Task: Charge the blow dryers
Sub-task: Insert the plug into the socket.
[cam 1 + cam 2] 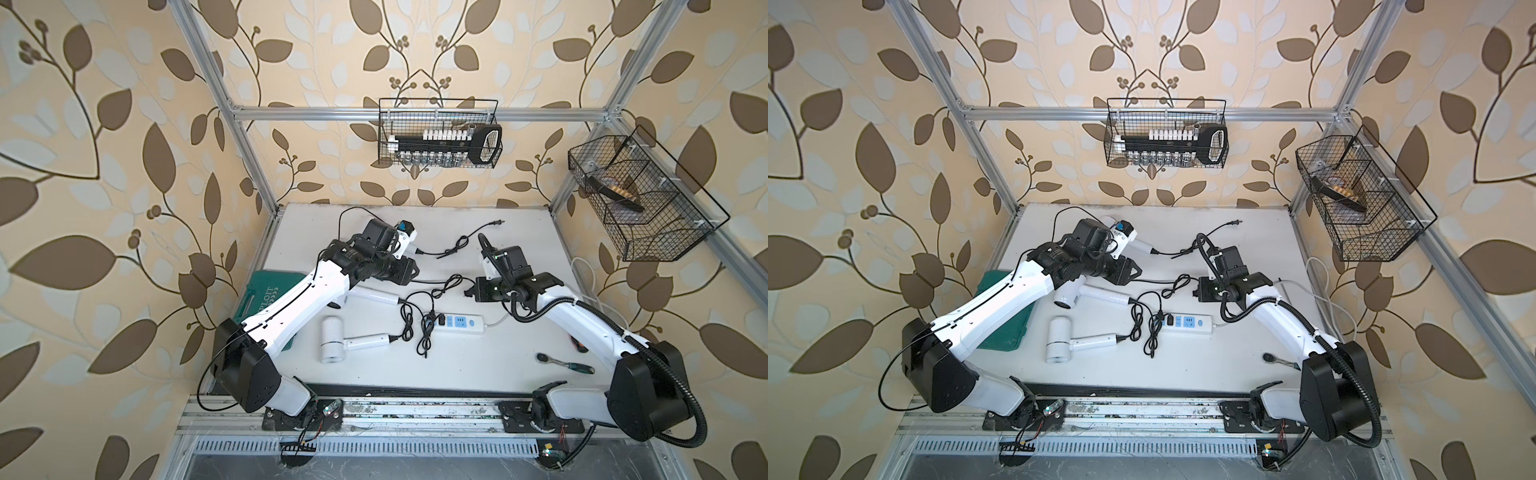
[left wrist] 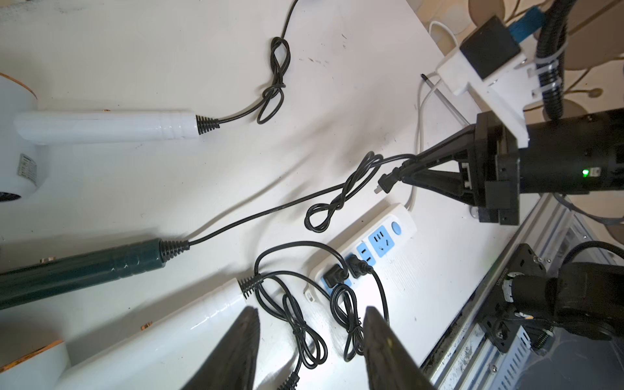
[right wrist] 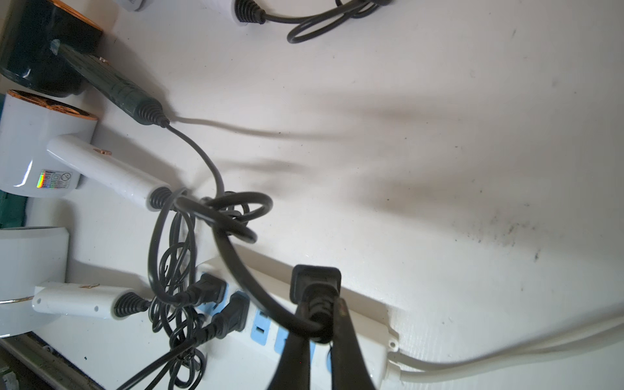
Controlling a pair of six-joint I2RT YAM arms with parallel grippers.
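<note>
One white blow dryer (image 1: 332, 338) lies flat near the front. A second white one (image 1: 1065, 297) lies partly under my left arm, and a third (image 1: 1140, 247) is at the back. The dark green dryer's handle (image 2: 84, 270) shows in the left wrist view; its cord runs to a black plug (image 3: 315, 283). My right gripper (image 3: 320, 320) is shut on that plug, just above the white power strip (image 1: 457, 324), whose near sockets hold two black plugs (image 2: 344, 271). My left gripper (image 2: 310, 324) is open and empty above the tied cords.
A loose plug (image 1: 496, 223) lies at the back of the white table. A green tool case (image 1: 262, 295) sits under my left arm. A ratchet wrench (image 1: 565, 363) lies front right. Two wire baskets (image 1: 440, 133) (image 1: 644, 199) hang on the frame.
</note>
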